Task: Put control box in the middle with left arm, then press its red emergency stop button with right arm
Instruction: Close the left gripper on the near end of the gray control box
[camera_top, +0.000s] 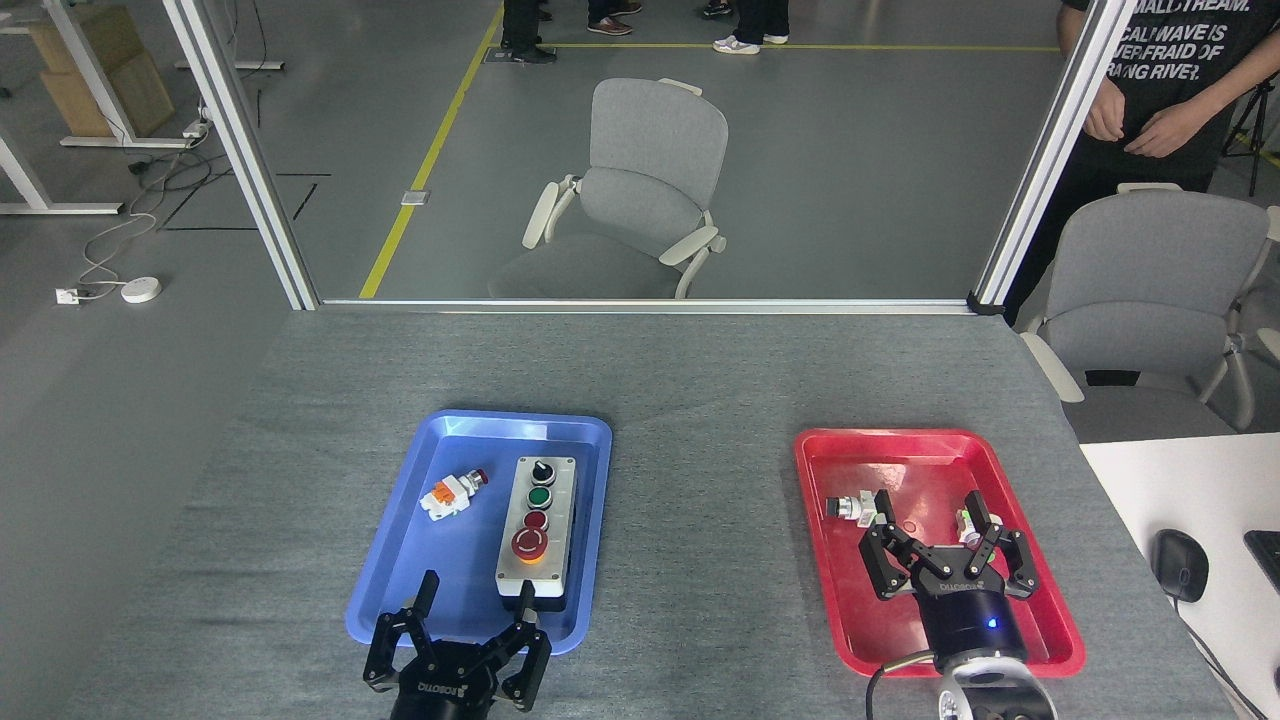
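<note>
The control box (538, 525) lies lengthwise in the right half of the blue tray (400, 590), its black knob far and the red emergency stop button (528, 545) nearest me. My left gripper (476, 590) stands open over the tray's near edge, its fingertips just short of the box's near end. My right gripper (930, 512) is open above the red tray (870, 620), holding nothing.
A small loose white-and-orange switch (452, 493) lies in the blue tray left of the box. Two small parts (855, 508) sit in the red tray by my right fingers. A person stands beyond the frame at the far right. A mouse (1179, 564) lies on the white side table.
</note>
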